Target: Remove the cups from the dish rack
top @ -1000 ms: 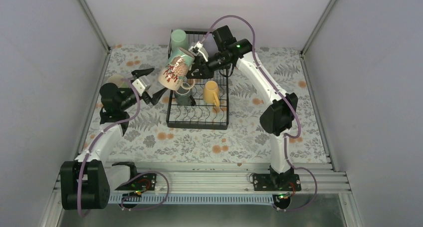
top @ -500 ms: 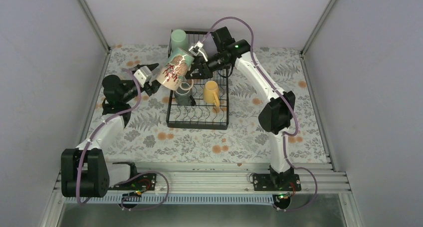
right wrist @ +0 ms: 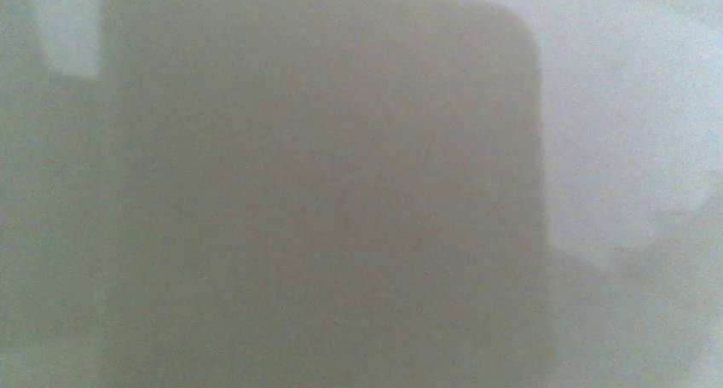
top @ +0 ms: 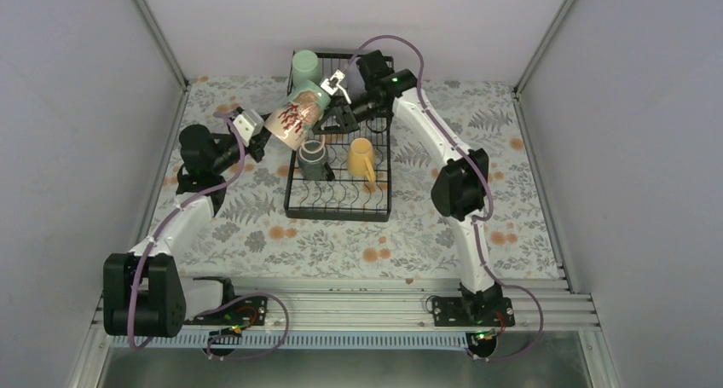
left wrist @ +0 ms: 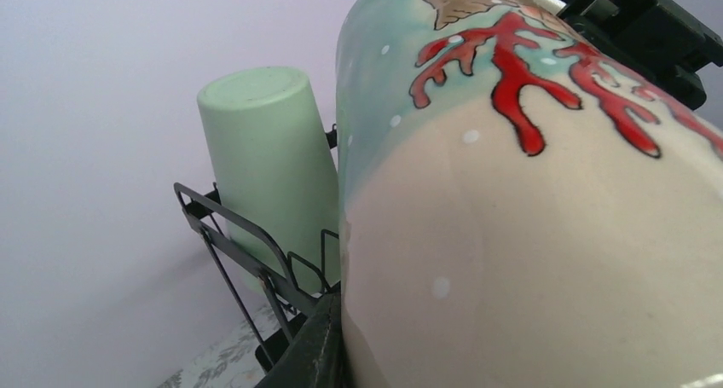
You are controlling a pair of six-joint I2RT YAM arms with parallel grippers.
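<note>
Beige coral-patterned mug hangs tilted over the rack's far-left corner, by the table's far edge. My right fingers clamp it, though that wrist view is grey blur. My left fingers meet its base; gripping or not, I cannot tell.

The left arm and the right arm are built alike: smooth white link shells joined by bulky, rounded black joint housings. A purple cable arches out from behind the right tool, and a second purple cable runs along the left arm. A green light glows on the black housing just behind the right tool. The left tool has matte black fingers, with a pale grey block just behind them.
</note>
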